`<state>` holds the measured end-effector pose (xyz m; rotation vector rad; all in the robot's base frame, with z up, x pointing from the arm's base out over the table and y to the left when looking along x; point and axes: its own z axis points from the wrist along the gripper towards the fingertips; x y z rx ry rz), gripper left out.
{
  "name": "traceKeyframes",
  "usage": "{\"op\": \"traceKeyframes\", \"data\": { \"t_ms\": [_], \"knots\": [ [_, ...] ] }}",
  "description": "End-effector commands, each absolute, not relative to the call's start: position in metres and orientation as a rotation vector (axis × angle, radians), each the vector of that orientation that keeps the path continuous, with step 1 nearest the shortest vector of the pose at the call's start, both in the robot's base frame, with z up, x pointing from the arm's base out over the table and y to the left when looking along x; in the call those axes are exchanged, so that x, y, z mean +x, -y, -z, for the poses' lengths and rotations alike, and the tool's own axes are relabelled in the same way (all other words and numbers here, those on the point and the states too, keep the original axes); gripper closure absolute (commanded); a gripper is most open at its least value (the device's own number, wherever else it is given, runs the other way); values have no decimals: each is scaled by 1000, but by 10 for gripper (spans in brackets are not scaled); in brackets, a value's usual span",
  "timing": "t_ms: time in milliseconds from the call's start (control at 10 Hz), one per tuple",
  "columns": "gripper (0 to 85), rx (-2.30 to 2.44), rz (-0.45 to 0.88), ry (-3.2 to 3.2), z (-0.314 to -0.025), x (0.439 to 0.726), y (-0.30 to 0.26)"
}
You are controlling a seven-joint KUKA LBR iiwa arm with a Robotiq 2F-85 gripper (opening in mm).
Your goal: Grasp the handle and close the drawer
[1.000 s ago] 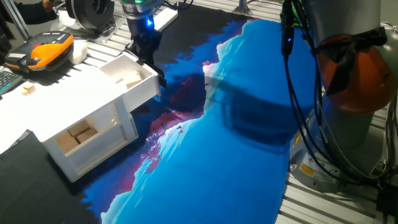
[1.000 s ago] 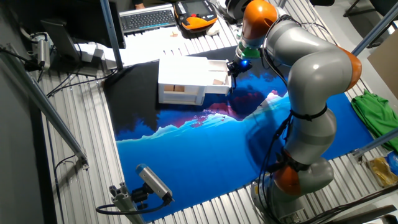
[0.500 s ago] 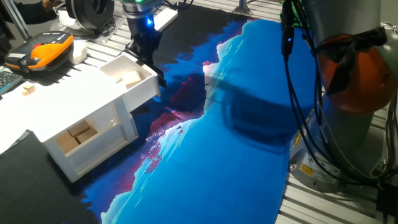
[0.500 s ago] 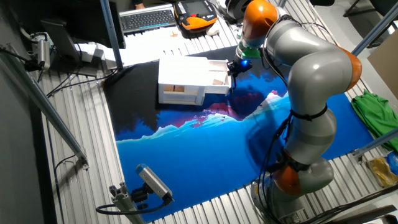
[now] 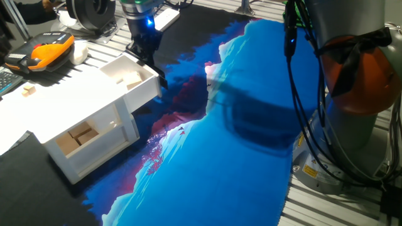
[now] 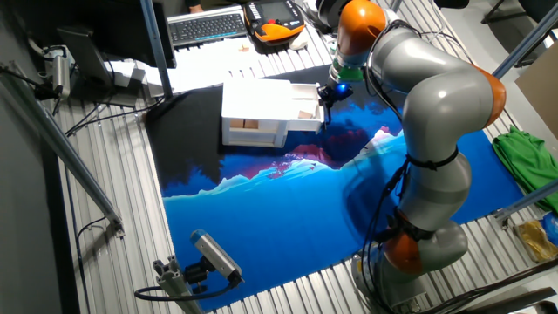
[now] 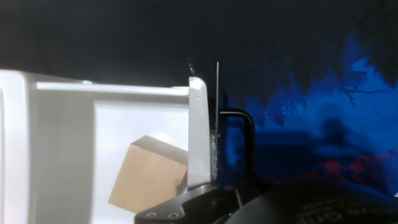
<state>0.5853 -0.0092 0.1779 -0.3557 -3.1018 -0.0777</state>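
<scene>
The table is a slatted grey metal bench, largely covered by a glossy blue cloth printed with jagged red and white shapes, with a black mat under the furniture; around it stand a black keyboard, an orange-and-black handheld pendant, a green rag at the bench edge, a small camera on a bracket and dark cables on the slats.

A white-painted wooden cabinet sits on the mat, with a lower open compartment holding pale wooden blocks; its shallow white box drawer stands pulled out at the top, with pale wooden blocks inside it, one of which is a tan cube seen from the hand.

The slim black bar-shaped handle projects from the drawer's front panel, on the side facing the blue cloth; the black two-finger gripper of the grey-and-orange arm hangs right at that panel, its wrist glowing blue; whether its fingers are spread or pinched on the pull, I cannot tell.
</scene>
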Motion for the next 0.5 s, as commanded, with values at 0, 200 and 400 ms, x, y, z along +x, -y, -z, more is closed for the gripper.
{"op": "traceKeyframes", "data": {
  "t_ms": [0,200,400],
  "knots": [
    [850,-356,81,3103,-178,586,9],
    [850,-357,80,3108,-177,587,8],
    [850,-357,90,3107,-177,588,7]
  ]
}}
